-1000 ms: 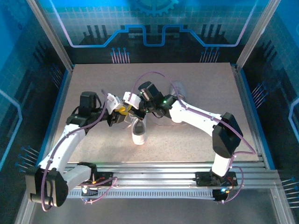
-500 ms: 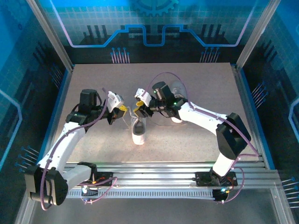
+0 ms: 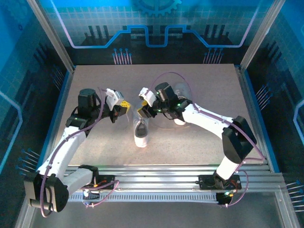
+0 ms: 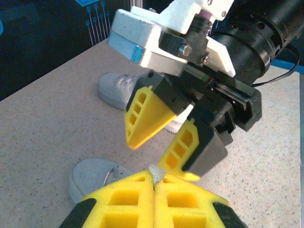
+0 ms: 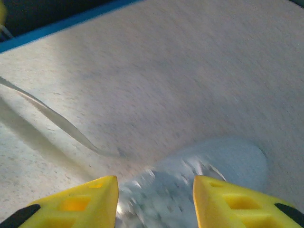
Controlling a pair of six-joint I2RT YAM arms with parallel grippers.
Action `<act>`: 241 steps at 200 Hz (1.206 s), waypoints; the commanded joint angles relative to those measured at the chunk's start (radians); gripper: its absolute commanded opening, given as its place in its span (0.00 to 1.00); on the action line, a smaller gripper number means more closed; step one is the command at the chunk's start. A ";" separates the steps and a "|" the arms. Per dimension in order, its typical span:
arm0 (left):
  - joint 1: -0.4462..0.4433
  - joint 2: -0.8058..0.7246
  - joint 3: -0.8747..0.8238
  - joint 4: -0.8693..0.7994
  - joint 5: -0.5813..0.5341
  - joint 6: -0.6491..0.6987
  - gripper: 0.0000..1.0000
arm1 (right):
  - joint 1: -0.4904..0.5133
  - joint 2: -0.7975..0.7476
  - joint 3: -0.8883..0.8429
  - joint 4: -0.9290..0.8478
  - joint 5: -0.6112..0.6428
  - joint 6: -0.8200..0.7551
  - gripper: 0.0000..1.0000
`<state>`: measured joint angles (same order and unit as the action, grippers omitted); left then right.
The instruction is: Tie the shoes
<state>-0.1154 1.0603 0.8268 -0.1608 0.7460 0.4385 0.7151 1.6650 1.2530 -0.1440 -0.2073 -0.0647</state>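
The speckled counter (image 3: pixel 213 85) fills the floor of a cell walled by blue-lit panels (image 3: pixel 142 28), with a ribbed metal rail (image 3: pixel 166 173) along its near edge. The left arm (image 3: pixel 66 142) and right arm (image 3: pixel 209 121) both reach inward and meet over the middle. A purple cable (image 3: pixel 183 80) arches above the right arm.

From above, the near shoe (image 3: pixel 141 135) lies white at the centre with its heel towards the rail. The far shoe (image 3: pixel 179 120) is mostly hidden under the right arm's forearm. The left wrist view gets past that block: the far shoe (image 4: pixel 116 88) sits behind the other arm's tool, laces visible, and the near shoe (image 4: pixel 92 173) lies low at the left.

The left tool (image 3: pixel 122 108) and right tool (image 3: pixel 142 108) face each other above the near shoe's toe end. In the left wrist view the left tool (image 4: pixel 154 183) is clenched, with a pale tip of lace (image 4: pixel 154 171) pinched between its yellow pads. The right tool (image 4: pixel 154 154) is released, its wedges apart and empty.

The blurred right wrist view shows the right tool (image 5: pixel 154 194) spread above the near shoe (image 5: pixel 213 159). The lace (image 5: pixel 52 116) runs up and to the left from the shoe.
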 commanded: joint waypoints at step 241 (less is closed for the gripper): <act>-0.015 0.021 -0.027 0.014 0.053 0.035 0.00 | -0.083 0.247 -0.058 -0.573 0.333 -0.012 0.12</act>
<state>-0.1249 1.0931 0.8066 -0.1265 0.7685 0.4343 0.6449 1.9213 1.2552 -0.6392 0.0956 -0.0952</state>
